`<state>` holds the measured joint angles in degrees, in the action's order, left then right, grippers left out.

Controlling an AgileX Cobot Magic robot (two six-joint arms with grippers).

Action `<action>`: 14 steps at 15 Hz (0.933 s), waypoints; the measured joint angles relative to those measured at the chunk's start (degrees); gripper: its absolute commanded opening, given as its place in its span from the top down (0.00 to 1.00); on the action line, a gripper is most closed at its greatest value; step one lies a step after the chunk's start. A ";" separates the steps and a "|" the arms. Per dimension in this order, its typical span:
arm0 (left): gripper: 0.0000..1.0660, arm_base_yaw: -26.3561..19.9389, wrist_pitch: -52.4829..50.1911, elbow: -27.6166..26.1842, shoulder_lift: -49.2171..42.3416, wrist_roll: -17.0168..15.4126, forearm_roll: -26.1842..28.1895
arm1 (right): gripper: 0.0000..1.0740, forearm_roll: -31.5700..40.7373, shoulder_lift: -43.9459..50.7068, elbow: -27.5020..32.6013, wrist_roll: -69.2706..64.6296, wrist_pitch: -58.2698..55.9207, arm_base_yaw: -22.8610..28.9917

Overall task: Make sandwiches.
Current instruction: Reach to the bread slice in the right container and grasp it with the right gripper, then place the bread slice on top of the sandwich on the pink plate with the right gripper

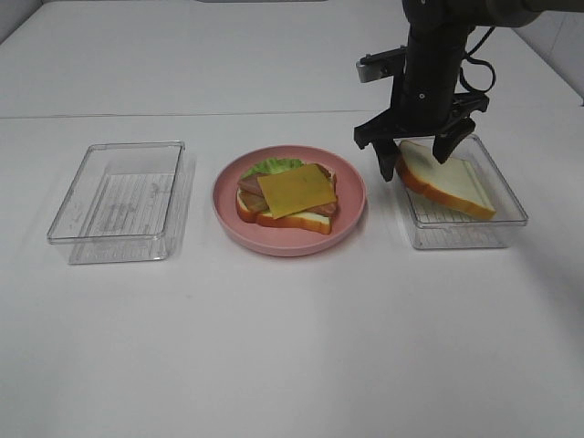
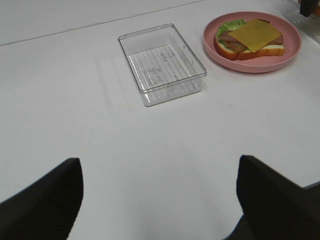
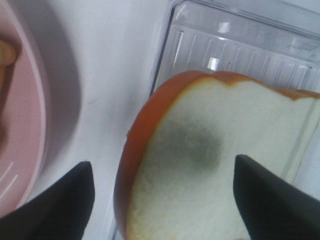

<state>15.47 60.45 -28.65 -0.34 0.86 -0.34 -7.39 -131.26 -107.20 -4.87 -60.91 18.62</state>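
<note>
A partly built sandwich (image 1: 290,196) lies on the round pink plate (image 1: 354,203): a bread slice at the bottom, green lettuce (image 1: 272,166), ham (image 1: 250,185), and a yellow cheese square (image 1: 297,190) on top. It also shows in the left wrist view (image 2: 252,37). A second bread slice (image 1: 447,180) leans tilted in the right clear tray (image 1: 461,235). My right gripper (image 1: 417,155) is open and straddles that slice's far left end. My left gripper (image 2: 160,210) is open and empty over bare table.
An empty clear tray (image 1: 114,239) stands left of the plate and shows in the left wrist view (image 2: 172,92). The plate's rim (image 3: 20,150) lies close beside the right tray (image 3: 240,45). The white table extends in front of everything.
</note>
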 measured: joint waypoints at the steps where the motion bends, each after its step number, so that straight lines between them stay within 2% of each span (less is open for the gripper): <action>1: 0.25 0.00 0.00 0.00 0.00 0.00 0.00 | 0.45 -0.57 0.00 0.00 -0.06 -0.11 0.00; 6: 0.25 0.00 0.00 0.00 0.00 0.00 0.00 | 0.85 -2.58 0.00 0.00 -1.09 -1.72 0.63; 8: 0.25 0.00 0.00 0.00 0.00 0.00 0.00 | 0.97 -2.75 0.00 0.00 -1.55 -1.95 0.63; 9: 0.25 0.00 0.00 0.00 0.00 0.00 0.00 | 1.00 -2.98 0.00 0.00 -1.95 -2.01 0.63; 14: 0.25 0.00 0.00 0.00 0.00 0.00 0.00 | 1.00 -4.87 4.35 0.00 -2.75 -3.55 0.52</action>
<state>15.47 60.45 -28.65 -0.34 0.86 -0.34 -12.26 -126.91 -107.20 -7.62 -64.46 19.14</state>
